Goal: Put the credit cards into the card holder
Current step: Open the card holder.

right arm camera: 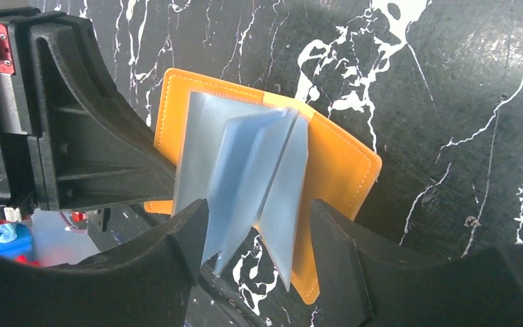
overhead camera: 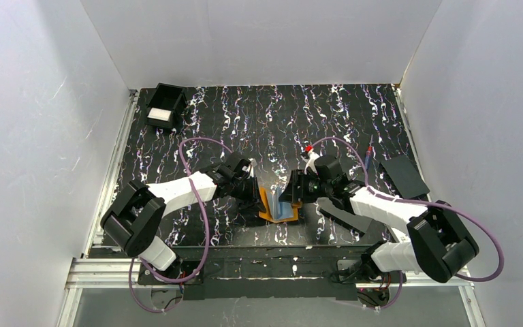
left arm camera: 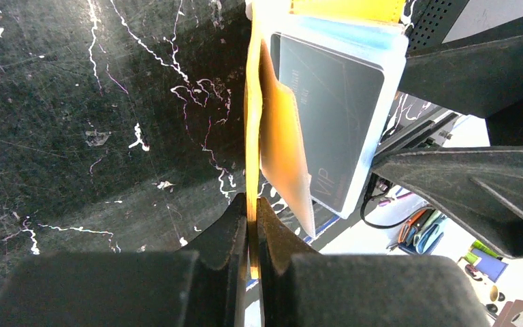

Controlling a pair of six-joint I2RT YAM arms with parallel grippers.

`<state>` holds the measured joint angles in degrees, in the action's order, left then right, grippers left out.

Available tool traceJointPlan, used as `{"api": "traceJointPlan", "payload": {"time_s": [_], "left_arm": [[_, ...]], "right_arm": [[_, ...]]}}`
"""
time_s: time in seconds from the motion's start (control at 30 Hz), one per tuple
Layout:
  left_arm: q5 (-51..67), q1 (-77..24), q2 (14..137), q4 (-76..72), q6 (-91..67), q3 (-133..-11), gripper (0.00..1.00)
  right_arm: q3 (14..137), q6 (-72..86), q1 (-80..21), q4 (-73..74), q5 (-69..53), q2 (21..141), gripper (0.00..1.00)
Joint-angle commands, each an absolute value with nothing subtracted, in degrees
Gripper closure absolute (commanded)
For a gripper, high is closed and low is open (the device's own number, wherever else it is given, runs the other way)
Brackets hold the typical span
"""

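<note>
The orange card holder (overhead camera: 267,204) stands open on the marbled black table between both arms. My left gripper (overhead camera: 254,191) is shut on the edge of its orange cover (left arm camera: 250,129), pinched thin between the fingers (left arm camera: 233,228). A dark credit card (left arm camera: 334,112) printed "VIP" sits inside one pale blue sleeve (left arm camera: 393,65). My right gripper (right arm camera: 259,212) is open, its fingers (right arm camera: 191,231) standing on either side of the fanned blue sleeves (right arm camera: 255,167), with the orange cover (right arm camera: 344,167) lying behind them. In the top view the right gripper (overhead camera: 293,195) is right against the holder.
A flat black rectangle (overhead camera: 403,176) lies at the right, and another (overhead camera: 344,216) lies under the right arm. A black box holding a white block (overhead camera: 164,109) stands at the back left. White walls enclose the table on three sides.
</note>
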<state>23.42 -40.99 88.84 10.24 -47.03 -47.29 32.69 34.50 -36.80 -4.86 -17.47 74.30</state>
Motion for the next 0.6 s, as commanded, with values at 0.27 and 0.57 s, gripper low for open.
{"api": "traceJointPlan", "payload": {"time_s": [0.27,0.57], "left_arm": [[23.5,-41.1,88.8,9.7,-46.6,-46.3,1.00],[23.3,-41.1,88.9,9.8,-46.2,-45.6,1.00]], "right_arm": [[30.5,36.6,-36.0,-13.7,-23.3,75.1,0.39],[30.2,35.2,-36.0,-13.0,-23.5,74.9,0.68]]}}
